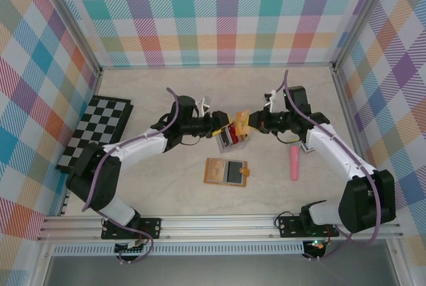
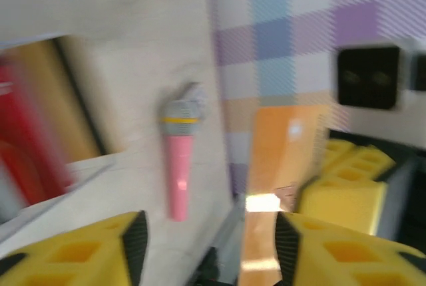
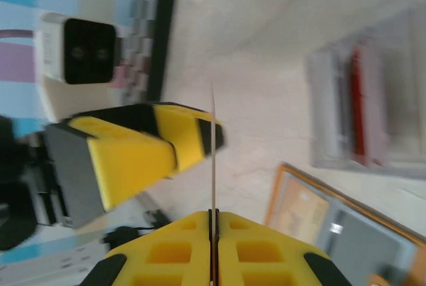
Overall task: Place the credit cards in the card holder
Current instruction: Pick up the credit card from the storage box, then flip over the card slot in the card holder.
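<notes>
My right gripper (image 1: 253, 124) (image 3: 213, 218) is shut on a thin orange credit card (image 1: 243, 123), held on edge above the table. In the right wrist view this card (image 3: 213, 159) is a pale line rising from between the pressed pads. My left gripper (image 1: 225, 128) (image 2: 210, 239) faces it from the left with its jaws open, and the orange card (image 2: 273, 159) stands near its right finger without being pinched. More credit cards, red among them (image 1: 231, 135) (image 3: 359, 100), stand in a grey slotted rack (image 1: 227, 141). The orange-tan card holder (image 1: 226, 171) (image 3: 333, 223) lies open on the table below the grippers.
A pink microphone-like cylinder (image 1: 294, 163) (image 2: 178, 166) lies on the table to the right of the card holder. A black-and-white chessboard (image 1: 98, 130) (image 3: 150, 40) rests at the far left. Plaid walls close in the back and both sides.
</notes>
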Tool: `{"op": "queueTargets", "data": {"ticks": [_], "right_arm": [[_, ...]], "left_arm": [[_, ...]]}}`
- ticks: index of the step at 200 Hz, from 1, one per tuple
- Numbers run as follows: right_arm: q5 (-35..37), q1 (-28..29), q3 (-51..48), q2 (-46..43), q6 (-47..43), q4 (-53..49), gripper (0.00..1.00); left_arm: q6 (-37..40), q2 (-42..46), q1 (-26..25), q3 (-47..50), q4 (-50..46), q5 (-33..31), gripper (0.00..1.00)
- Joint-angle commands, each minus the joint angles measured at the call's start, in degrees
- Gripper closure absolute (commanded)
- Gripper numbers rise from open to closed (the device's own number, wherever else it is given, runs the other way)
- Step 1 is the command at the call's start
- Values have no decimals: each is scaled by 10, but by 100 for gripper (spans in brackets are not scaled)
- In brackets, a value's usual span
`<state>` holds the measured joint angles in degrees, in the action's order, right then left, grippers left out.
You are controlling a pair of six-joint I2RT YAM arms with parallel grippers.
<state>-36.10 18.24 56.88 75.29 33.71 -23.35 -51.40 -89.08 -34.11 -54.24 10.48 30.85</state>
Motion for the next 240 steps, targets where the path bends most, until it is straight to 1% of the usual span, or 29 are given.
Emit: {"op": "queueTargets", "data": {"ticks": [1,20,30,42,48,53,72,91,112,147,172,187,240], "right_arm": [[169,70,-24,-30,-50,-124,91],[250,162,-52,-29,-13,-127,91],[281,198,-68,-25,18,-118,91],[317,229,-83,-16,51,-109,91],[323,240,-87,-8,61,-104,91],[325,248,-89,0,66,-98,91],[344,275,-86,21,79,-87,91],[344,279,-93,37,94,-76,91],[365,279,-102,46,101,-78,91],[411,279,-101,43,108,-128,91],[426,278,-102,31,113,-147,90],[434,277,-102,29,116,-157,90],[442,276,-107,27,134,-161,90]], "left_arm": [[88,55,-6,29,-202,-128,42],[106,71,-18,56,-244,-158,41],[110,72,-27,65,-254,-164,41],[113,67,-38,73,-259,-170,41],[113,62,-45,74,-259,-175,42],[113,59,-49,76,-277,-178,42],[110,43,-64,81,-270,-176,42],[116,23,-77,74,-275,-181,44],[121,4,-85,73,-275,-187,44],[123,-28,-95,73,-269,-180,47],[124,-45,-98,73,-270,-181,51],[126,-52,-100,74,-269,-182,53],[126,-60,-102,78,-238,-178,55]]}}
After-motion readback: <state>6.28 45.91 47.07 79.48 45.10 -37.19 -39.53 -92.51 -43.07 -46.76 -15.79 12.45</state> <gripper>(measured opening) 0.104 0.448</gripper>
